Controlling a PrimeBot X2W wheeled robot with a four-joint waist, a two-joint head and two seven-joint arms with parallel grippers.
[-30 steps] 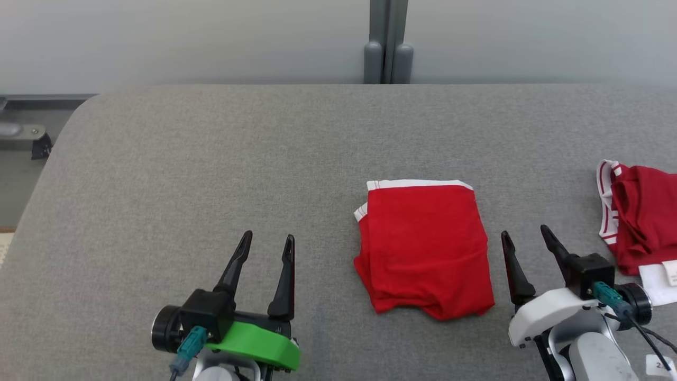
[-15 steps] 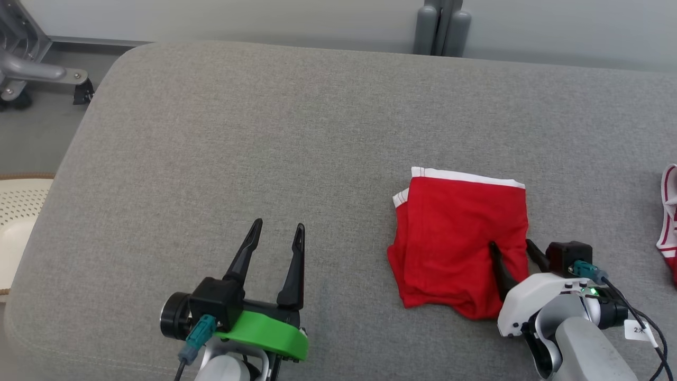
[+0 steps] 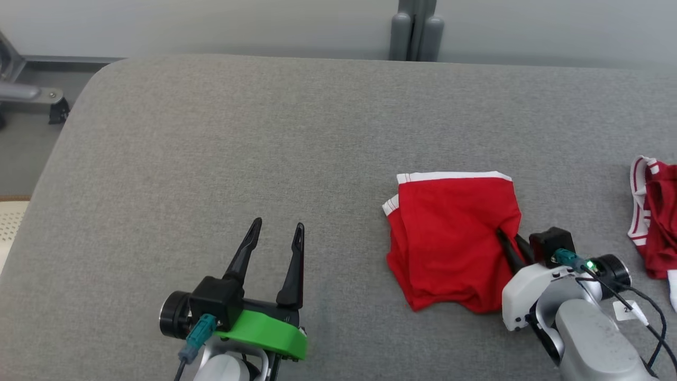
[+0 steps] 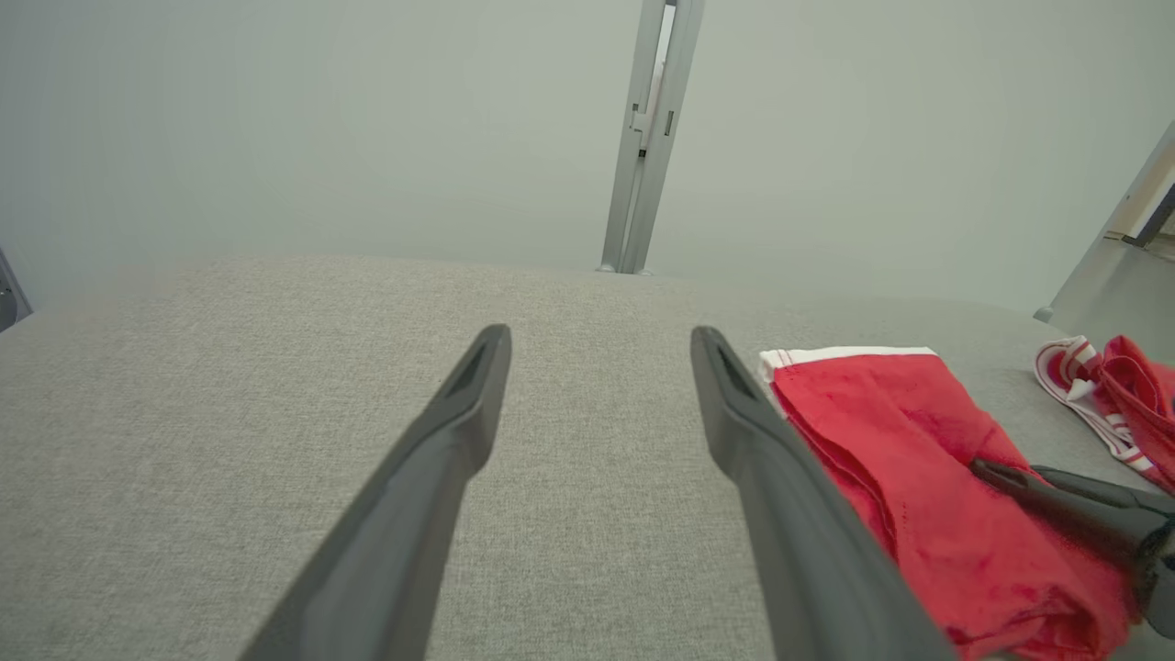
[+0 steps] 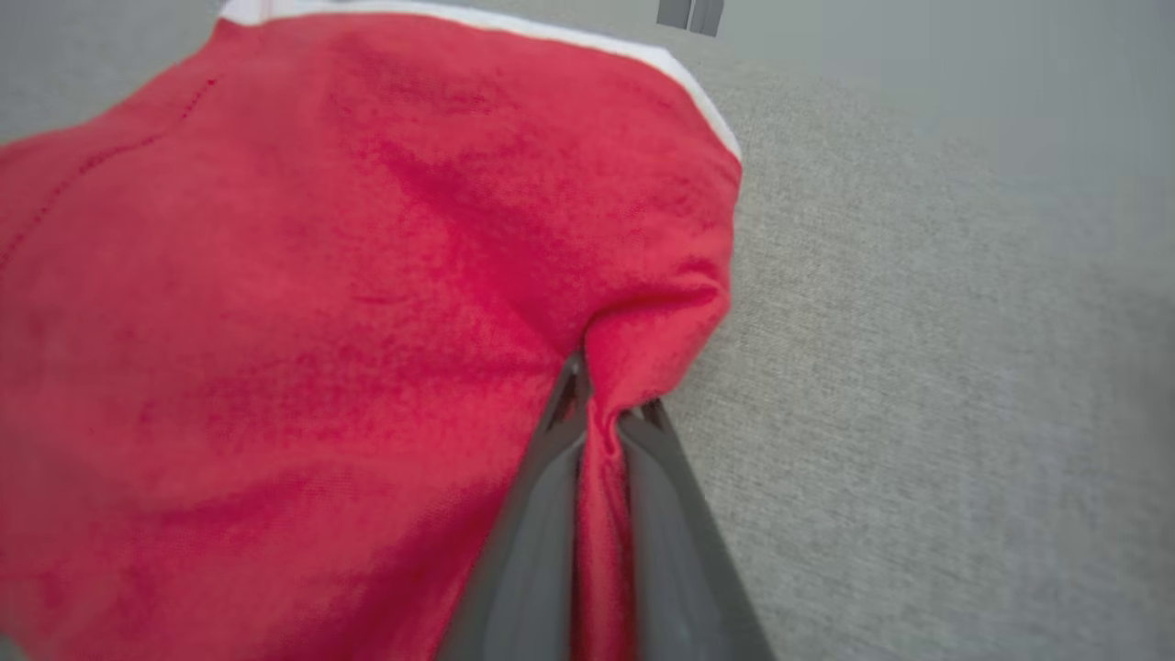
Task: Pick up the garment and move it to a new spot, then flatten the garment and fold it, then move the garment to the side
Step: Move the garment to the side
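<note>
The garment (image 3: 449,238) is red with a white waistband, folded into a rough rectangle on the grey padded table (image 3: 264,148). My right gripper (image 3: 508,238) is shut on the garment's right edge; in the right wrist view a pinch of red cloth (image 5: 601,431) is squeezed between the two fingers (image 5: 542,514). The garment (image 4: 900,459) also lies to the right in the left wrist view, where the right gripper's dark fingers (image 4: 1065,500) rest on it. My left gripper (image 3: 275,233) stands open over bare table, well left of the garment, with nothing between its fingers (image 4: 441,459).
A second red garment with white trim (image 3: 653,217) lies crumpled at the table's right edge. A grey post (image 3: 415,26) stands behind the table against the pale wall. The table's rounded left corner drops to the floor near a metal frame (image 3: 31,95).
My right gripper moved left onto the garment's right edge and shut on it, bunching the cloth there. The head camera shifted. The left gripper stayed open in place.
</note>
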